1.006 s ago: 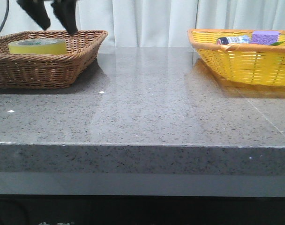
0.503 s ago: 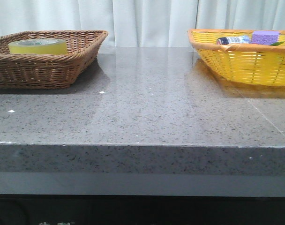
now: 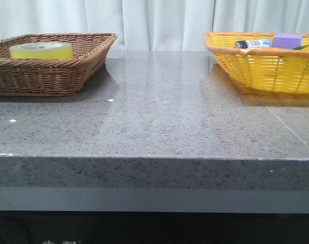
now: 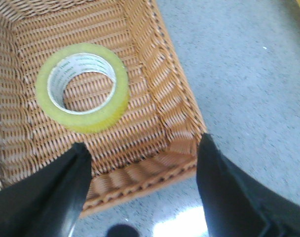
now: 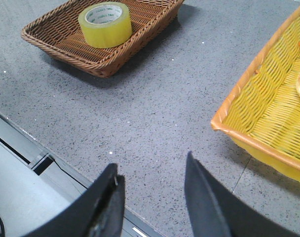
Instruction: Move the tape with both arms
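One tape (image 4: pixel 82 87) roll flat in brown basket (image 4: pixel 160 94), far-left on worktop (image 3: pixel 159 112); left claw (image 4: pixel 140 192) above it, spread wide, empty; right claw (image 5: pixel 152 197) about half open.

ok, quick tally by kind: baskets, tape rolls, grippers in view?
Baskets: 2, brown wicker basket and yellow basket
Tape rolls: 1, tape
Grippers: 2, left gripper, right gripper
Total: 5
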Tool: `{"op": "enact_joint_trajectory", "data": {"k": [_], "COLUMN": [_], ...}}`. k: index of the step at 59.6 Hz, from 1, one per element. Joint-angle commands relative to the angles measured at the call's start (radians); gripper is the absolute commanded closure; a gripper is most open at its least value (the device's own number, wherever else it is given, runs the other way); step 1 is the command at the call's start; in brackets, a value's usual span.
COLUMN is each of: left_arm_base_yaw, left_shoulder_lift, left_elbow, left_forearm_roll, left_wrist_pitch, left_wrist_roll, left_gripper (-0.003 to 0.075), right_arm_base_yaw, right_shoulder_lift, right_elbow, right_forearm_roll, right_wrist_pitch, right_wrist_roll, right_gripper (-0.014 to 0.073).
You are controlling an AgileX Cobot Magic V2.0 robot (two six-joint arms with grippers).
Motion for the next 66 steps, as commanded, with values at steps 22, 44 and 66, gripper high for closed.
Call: {"op": "enact_joint_trajectory", "data": {"k": [22, 44, 66], "left_arm_base_yaw": [-0.205, -0.201, -0.201], "left_shoulder_lift": [-0.372, -0.590, -0.614], "left_elbow": [0.453, 0.707, 0.730], "left_forearm_roll": [-0.019, -0.010, -0.010], "left_wrist_pitch": [-0.302, -0.544, -0.560], "left_wrist_roll": [-0.011, -0.061, -0.061], "left_gripper": [0.0262, 0.0262, 0.0326], "right_arm_base_yaw": [-0.003, -0.003, -0.003], "right_shoulder_lift": [0.000, 0.000, 0.000], "right_elbow": [-0.024, -0.024, -0.024], "right_forearm_roll": [0.013, -0.088, -0.088], "right_wrist_pitch": [-0.062, -0.057, -0.057], "right_wrist_roll": [-0.005, -0.006, -0.006], "right_gripper": [0.0265, 0.0265, 0.0321]}}
